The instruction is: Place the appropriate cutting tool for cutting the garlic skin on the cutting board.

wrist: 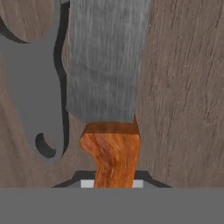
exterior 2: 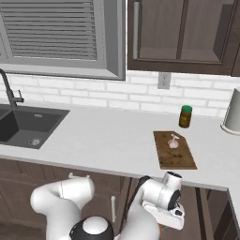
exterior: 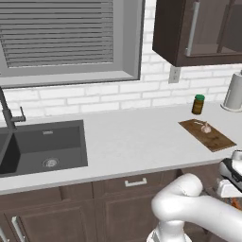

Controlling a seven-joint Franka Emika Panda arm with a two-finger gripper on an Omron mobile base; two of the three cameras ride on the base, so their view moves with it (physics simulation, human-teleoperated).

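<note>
below counter edge, hand [exterior 2: 169, 216] half hidden

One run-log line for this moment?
stage: grasping | gripper: shut on knife handle | garlic: on cutting board | knife: not yet on board

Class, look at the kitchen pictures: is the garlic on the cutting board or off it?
On it. The garlic rests on the cutting board, near its far end, in both base views.
</note>
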